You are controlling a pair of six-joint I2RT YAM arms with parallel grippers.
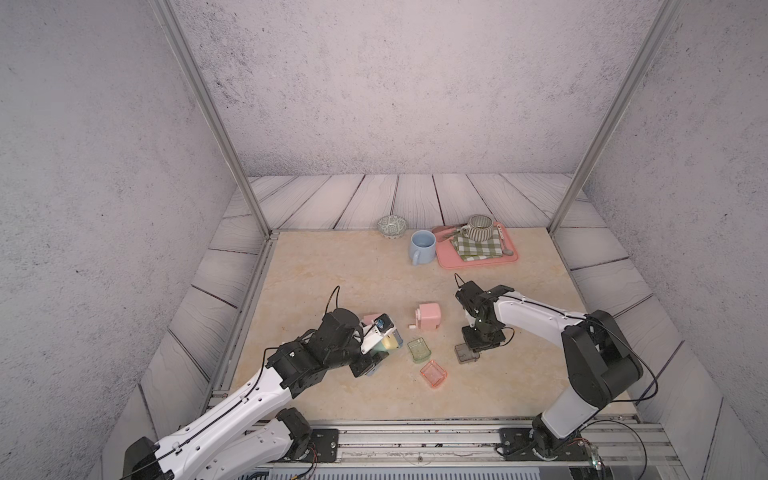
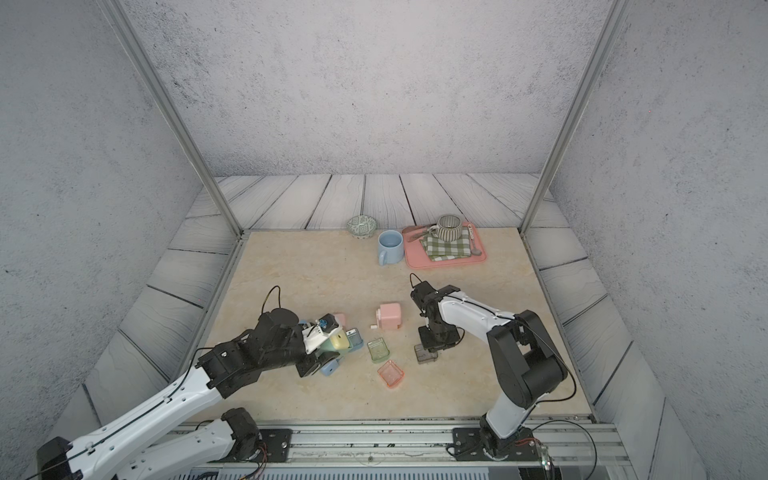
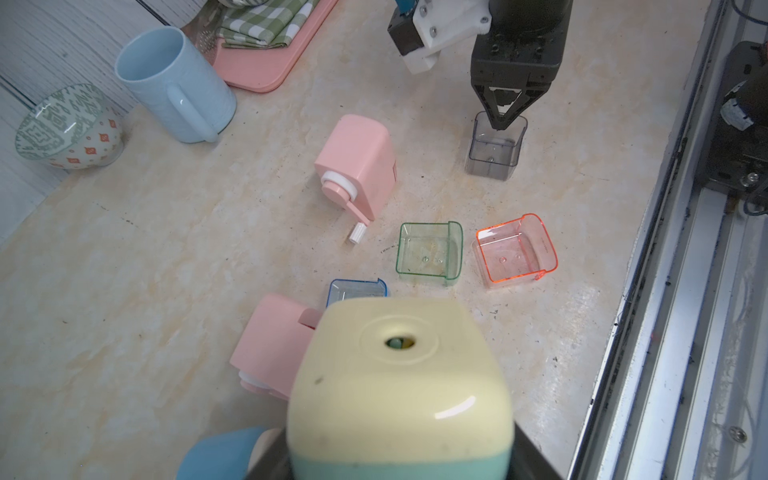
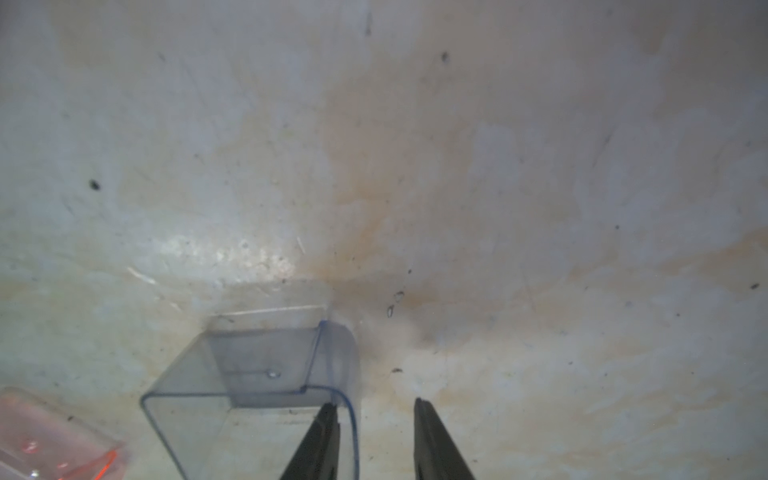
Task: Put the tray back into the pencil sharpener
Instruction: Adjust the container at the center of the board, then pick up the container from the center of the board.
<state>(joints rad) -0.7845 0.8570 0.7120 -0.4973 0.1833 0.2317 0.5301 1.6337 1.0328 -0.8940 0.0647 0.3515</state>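
Tray duty falls to my right arm, I judge: the grey tray (image 1: 466, 354) stands open side up on the tabletop (image 1: 332, 270), near and right of centre. The right claw (image 4: 374, 403) points down over its far end. The jaws stand narrowly apart, one finger inside the rounded end wall and one outside, not closed on it. From that wall the tray's length runs away from the claw toward the near left, so closing on the wall would take it by one end.

Left of it lie the green tray (image 1: 419, 350) and the orange tray (image 1: 433, 373), both apart from it. Farther left, the left claw (image 3: 399, 465) holds the yellow-and-teal sharpener (image 3: 399, 374), tilted, with a blue tray (image 3: 357, 289) just beyond it. I cannot see its slot, nor tell which tray fits. A pink sharpener (image 1: 428, 316) stands farther back.

The carry would run leftward across the green tray.
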